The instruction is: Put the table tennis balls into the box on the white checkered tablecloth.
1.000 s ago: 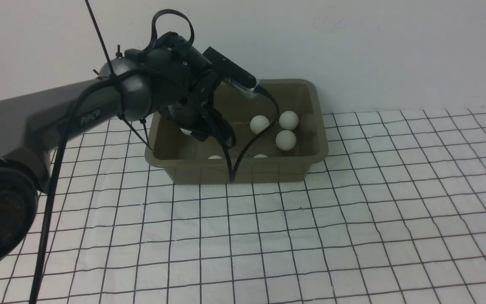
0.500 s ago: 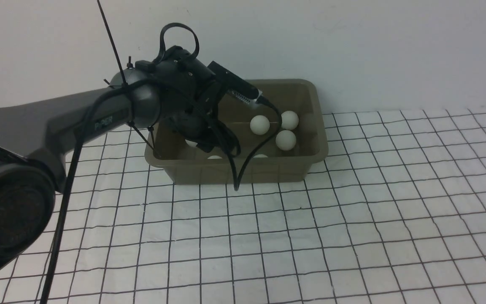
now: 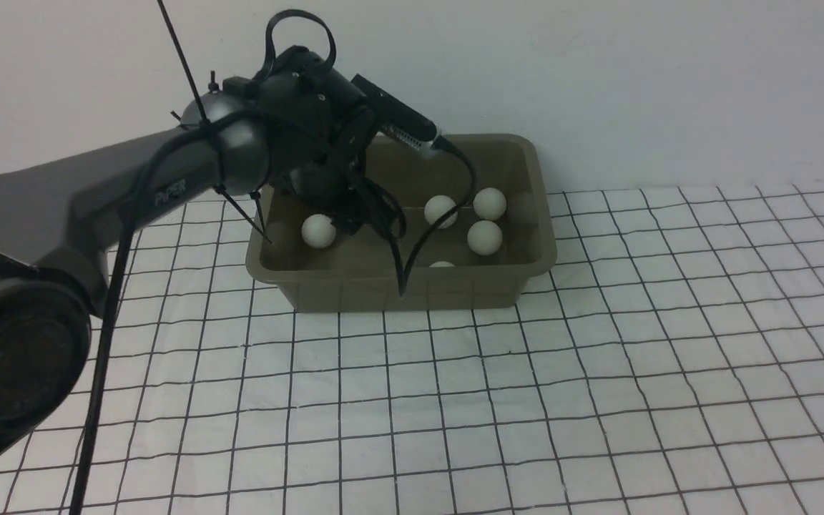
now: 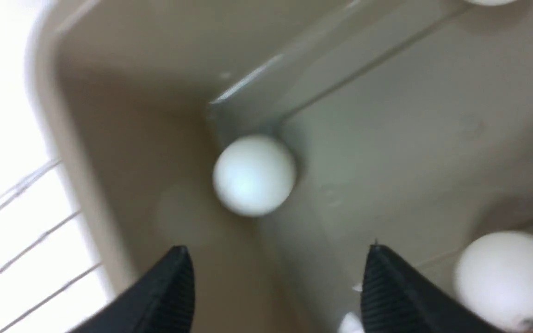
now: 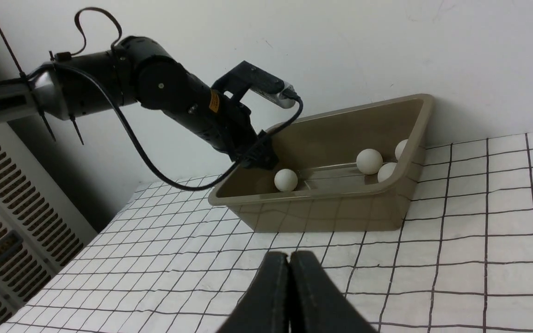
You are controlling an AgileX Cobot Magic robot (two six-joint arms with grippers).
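Observation:
The olive-brown box (image 3: 537, 236) stands on the white checkered tablecloth (image 3: 455, 400) against the back wall. Several table tennis balls lie inside: one at the left (image 3: 318, 231), three at the right (image 3: 440, 211) (image 3: 489, 203) (image 3: 484, 237), and one half hidden behind the front wall (image 3: 441, 265). My left gripper (image 4: 275, 252) hangs open over the box's left end with nothing between its fingers. The left ball (image 4: 253, 175) rests free in the corner below it, and another ball (image 4: 509, 277) lies beside one finger. My right gripper (image 5: 289, 256) is shut and empty above the cloth, in front of the box (image 5: 322, 208).
The left wrist camera's black cable (image 3: 401, 279) droops over the box's front wall. A white wall (image 3: 669, 86) rises right behind the box. A grey ventilated cabinet (image 5: 7, 208) stands beyond the cloth's left edge.
My left gripper's jaws have widened and let go of a ball, which now lies free at the box's left end. The left wrist has risen a little.

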